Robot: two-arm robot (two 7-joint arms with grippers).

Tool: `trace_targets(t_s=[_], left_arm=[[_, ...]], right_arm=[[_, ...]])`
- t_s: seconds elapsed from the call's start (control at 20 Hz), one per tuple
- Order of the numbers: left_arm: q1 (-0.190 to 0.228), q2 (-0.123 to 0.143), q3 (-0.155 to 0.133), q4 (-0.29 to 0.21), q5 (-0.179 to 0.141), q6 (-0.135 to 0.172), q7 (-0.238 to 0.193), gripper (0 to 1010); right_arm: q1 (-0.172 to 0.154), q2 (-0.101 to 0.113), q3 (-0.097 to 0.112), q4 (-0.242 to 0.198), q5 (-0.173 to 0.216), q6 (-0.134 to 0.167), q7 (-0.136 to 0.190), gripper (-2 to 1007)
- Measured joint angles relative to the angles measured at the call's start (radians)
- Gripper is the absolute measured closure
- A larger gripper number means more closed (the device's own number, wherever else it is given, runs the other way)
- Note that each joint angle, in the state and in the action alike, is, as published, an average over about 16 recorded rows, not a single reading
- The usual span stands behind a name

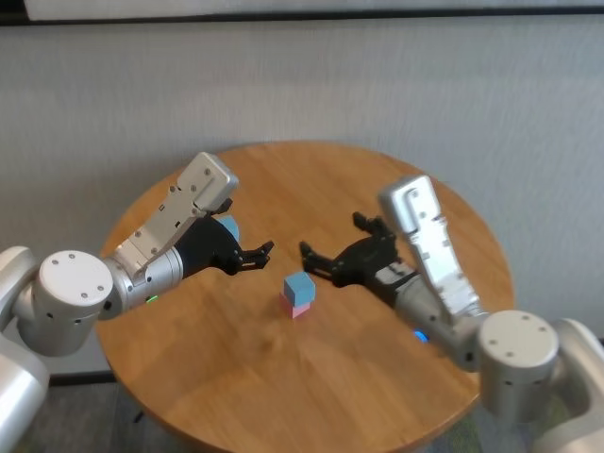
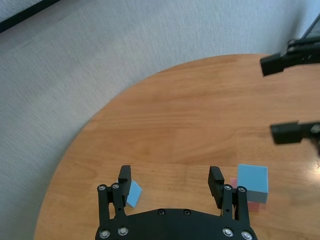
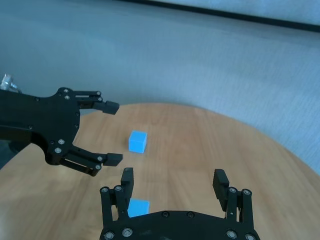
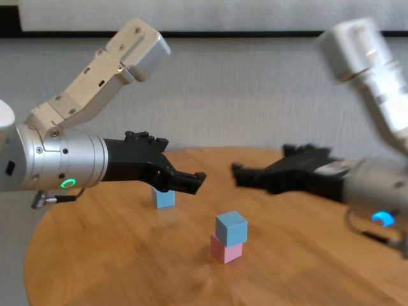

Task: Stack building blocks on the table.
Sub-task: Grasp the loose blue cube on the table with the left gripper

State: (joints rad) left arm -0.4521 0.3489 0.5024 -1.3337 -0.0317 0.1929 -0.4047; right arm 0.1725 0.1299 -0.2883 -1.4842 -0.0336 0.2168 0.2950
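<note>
A light blue building block (image 1: pixel 298 286) sits on top of a pale pink one (image 1: pixel 301 309) near the middle of the table (image 1: pixel 283 387); the same stack shows in the chest view as blue (image 4: pixel 231 227) over pink (image 4: pixel 226 249). Another light blue block (image 4: pixel 164 197) stands alone farther back on the left, partly hidden behind my left arm (image 1: pixel 229 227). My right gripper (image 1: pixel 316 261) hovers open just right of the stack, holding nothing; its own view (image 3: pixel 174 182) shows the jaws wide apart. My left gripper (image 1: pixel 257 255) hangs open and holds nothing left of the stack, near the lone block (image 2: pixel 134 194).
The round table ends at a curved edge with grey carpet beyond it (image 2: pixel 75 75). Bare wood lies in front of the stack, toward the near edge (image 4: pixel 127 268). Both forearms reach in over the table from either side.
</note>
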Motion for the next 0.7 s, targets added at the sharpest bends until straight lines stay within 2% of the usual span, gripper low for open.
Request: trace_targets(t_s=[0.15, 0.35, 0.7], left_arm=[[0.000, 0.000, 0.000, 0.000, 0.000, 0.000, 0.000, 10], [0.000, 0.000, 0.000, 0.000, 0.000, 0.000, 0.000, 10], [0.000, 0.000, 0.000, 0.000, 0.000, 0.000, 0.000, 10]], right_arm=[[-0.009, 0.035, 0.029, -0.027, 0.028, -0.009, 0.017, 8], [-0.018, 0.082, 0.064, -0.039, 0.058, -0.020, 0.029, 5], [-0.018, 0.146, 0.100, -0.014, 0.077, -0.028, 0.027, 5]])
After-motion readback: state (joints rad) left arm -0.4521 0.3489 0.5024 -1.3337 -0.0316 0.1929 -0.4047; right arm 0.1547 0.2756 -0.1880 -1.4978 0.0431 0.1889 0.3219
